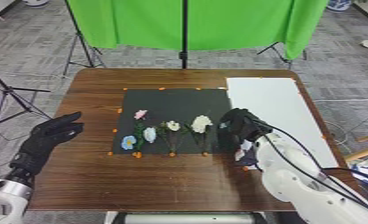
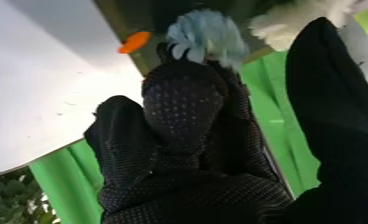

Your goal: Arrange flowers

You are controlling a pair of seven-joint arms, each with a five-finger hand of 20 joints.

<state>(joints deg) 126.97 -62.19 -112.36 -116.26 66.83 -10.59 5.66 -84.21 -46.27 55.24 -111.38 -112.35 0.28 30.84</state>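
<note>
Head view: flowers are spread across the black mat (image 1: 163, 100), apparently so each bloom is displayed. Near its right edge, beside the pale blue flower (image 2: 207, 35), the right hand (image 1: 241, 124) is held partly open, probably for placing; stem contact cannot be told. The left hand (image 1: 49, 136) is held open at left, leaving working room.

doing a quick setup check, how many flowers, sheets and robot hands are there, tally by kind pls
flowers: 6, counting the one by the right hand
sheets, black and white: 2
robot hands, right and left: 2
total: 10
</note>
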